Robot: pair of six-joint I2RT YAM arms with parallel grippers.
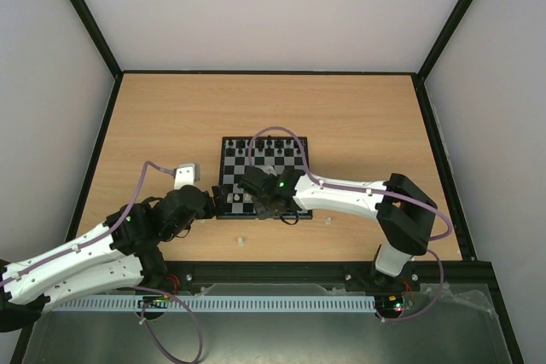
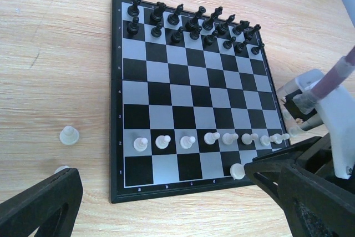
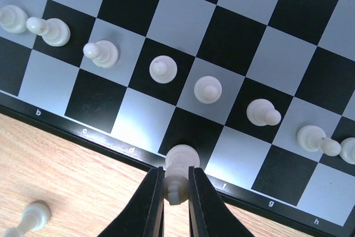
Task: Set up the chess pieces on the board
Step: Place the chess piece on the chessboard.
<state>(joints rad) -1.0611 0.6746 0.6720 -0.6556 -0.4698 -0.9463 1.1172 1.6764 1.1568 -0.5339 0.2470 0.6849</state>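
The board (image 1: pixel 266 173) lies mid-table, with black chess pieces (image 2: pixel 188 26) filling its two far rows and a row of white pawns (image 2: pixel 187 141) on its second near row. My right gripper (image 3: pixel 176 177) is shut on a white piece (image 3: pixel 180 162), which stands on a black square of the nearest row, by the near rim (image 3: pixel 111 142). That same piece (image 2: pixel 237 170) shows in the left wrist view beside my right fingers. My left gripper (image 2: pixel 163 170) hangs open over the board's near left corner with nothing between its fingers (image 2: pixel 39 203).
Two loose white pieces (image 2: pixel 69 135) (image 2: pixel 61 169) lie on the wooden table left of the board. From above, loose white pieces (image 1: pixel 241 241) (image 1: pixel 328 220) sit near the board's front edge. The right arm (image 1: pixel 358 193) reaches across the board's near right corner.
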